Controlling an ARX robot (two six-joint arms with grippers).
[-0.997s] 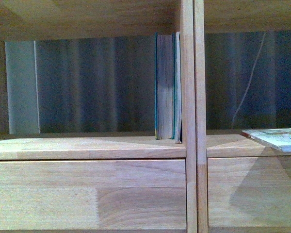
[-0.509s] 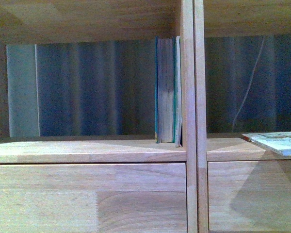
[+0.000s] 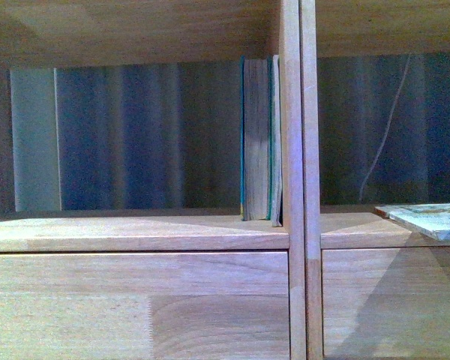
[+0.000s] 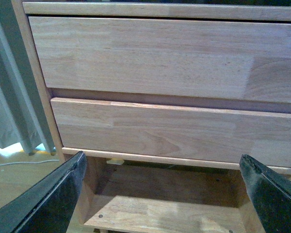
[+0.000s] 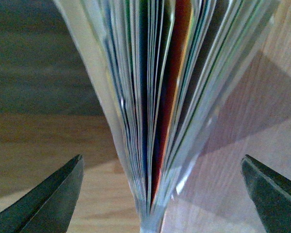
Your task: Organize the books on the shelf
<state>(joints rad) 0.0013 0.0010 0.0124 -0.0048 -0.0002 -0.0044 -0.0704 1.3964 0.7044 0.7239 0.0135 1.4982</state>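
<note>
Scarcely any change is logged over the last second: the paperback (image 3: 427,219) is left flat in the right compartment of the shelf (image 3: 135,232), ungripped between the wide-spread jaws of the right tool (image 5: 161,162), so upright shelving is judged pending.

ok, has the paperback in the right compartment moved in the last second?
No. The paperback sits at the same spot well clear of the shelf divider; only the whole front view slid down slightly, everything together.

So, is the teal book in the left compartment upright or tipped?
Upright. The teal book stands on its bottom edge, page edges outward, with the slim grey book between it and the divider.
</note>
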